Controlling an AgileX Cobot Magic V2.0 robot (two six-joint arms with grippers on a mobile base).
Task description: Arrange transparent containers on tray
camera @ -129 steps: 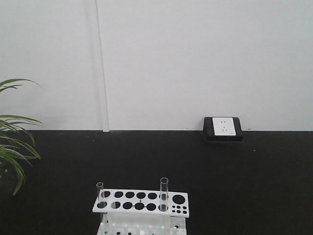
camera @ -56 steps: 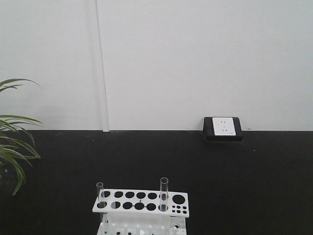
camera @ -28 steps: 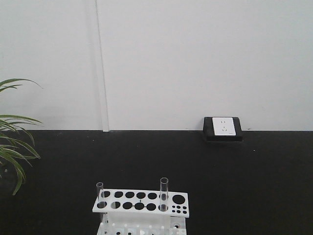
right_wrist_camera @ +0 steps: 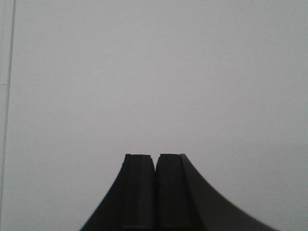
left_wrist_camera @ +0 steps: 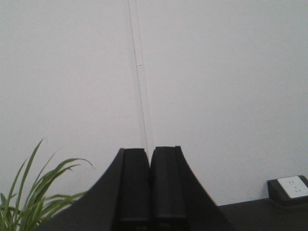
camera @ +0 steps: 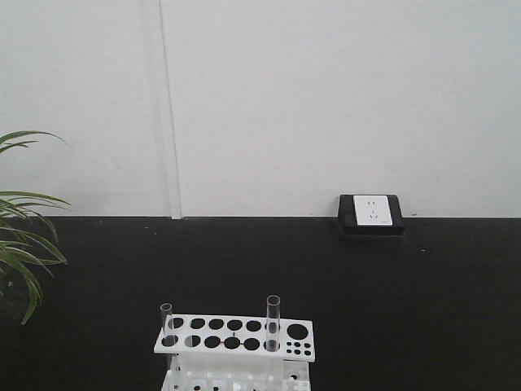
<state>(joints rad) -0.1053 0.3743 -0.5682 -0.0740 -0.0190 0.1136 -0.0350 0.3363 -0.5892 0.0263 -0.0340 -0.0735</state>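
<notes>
the left tube (camera: 166,320) and right tube (camera: 273,319) stand upright, rims up, in a white rack (camera: 234,336) at the near edge of the black bench (camera: 407,309); no tray shows. the left end effector (left_wrist_camera: 150,151) and right end effector (right_wrist_camera: 155,156), fingers (left_wrist_camera: 134,187) pressed together on nothing, aim at the wall (left_wrist_camera: 216,72), so both tubes likely lie below them, outside the wrist views. which arm is nearer i cannot tell.
</notes>
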